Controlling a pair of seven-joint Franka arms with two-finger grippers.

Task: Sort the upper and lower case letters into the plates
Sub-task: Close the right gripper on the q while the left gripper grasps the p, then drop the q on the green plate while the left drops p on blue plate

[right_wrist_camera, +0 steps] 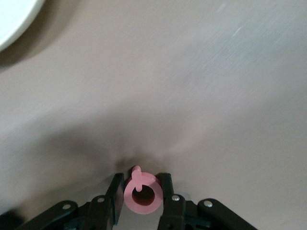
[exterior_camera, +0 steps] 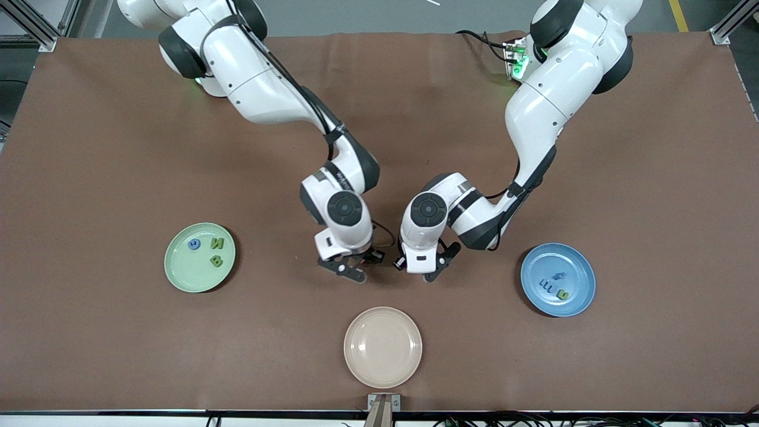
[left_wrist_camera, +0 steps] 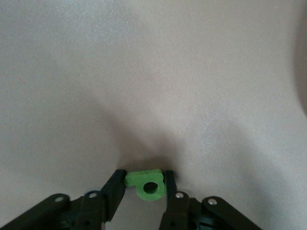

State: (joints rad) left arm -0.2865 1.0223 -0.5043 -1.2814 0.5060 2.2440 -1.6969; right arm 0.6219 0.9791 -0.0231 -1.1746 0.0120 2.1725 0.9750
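The setting was a robotics lab, not a home or shop. A large table (exterior_camera: 118, 148) was covered by a plain brown mat, and two white arms were mounted at its edge: the right arm (exterior_camera: 261, 89) and the left arm (exterior_camera: 557, 89). Aluminium frame posts (exterior_camera: 35, 26) stood at the table corners. Loose cables (exterior_camera: 593, 420) ran along the edge nearest the front camera, beside a small bracket (exterior_camera: 383, 406). Grey flooring with a yellow line (exterior_camera: 679, 15) showed past the table.
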